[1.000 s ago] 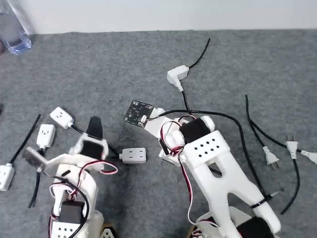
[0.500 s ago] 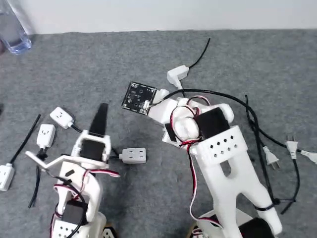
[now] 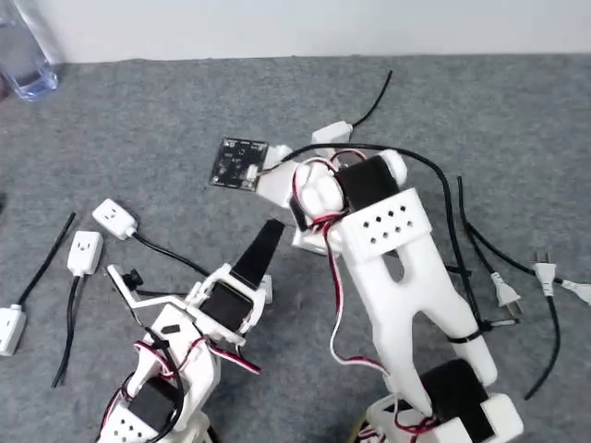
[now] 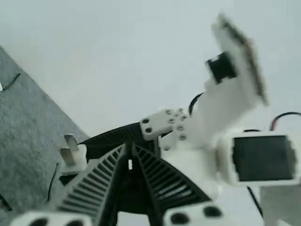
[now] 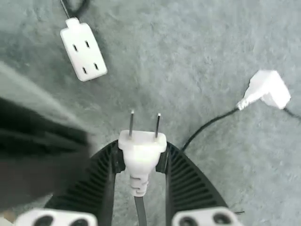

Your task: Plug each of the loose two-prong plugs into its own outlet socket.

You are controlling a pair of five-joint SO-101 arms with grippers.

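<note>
A white two-prong plug sits in my right gripper, which is shut on it, prongs pointing away over the grey carpet. A white double outlet socket lies a short way ahead of the prongs and off to one side. In the high view the right arm stands mid-table and covers its own gripper. My left gripper points up at that arm, its black finger over the spot where the double socket lies. In the left wrist view the left gripper is shut with nothing in it.
Three more white sockets lie at the left. A white angled plug rests behind the right arm. Loose plugs on black cords lie at the right. A clear bottle stands far left.
The right arm has pushed farther across the table, its wrist swinging left. The left arm has swung right, and its gripper now covers the double socket.
</note>
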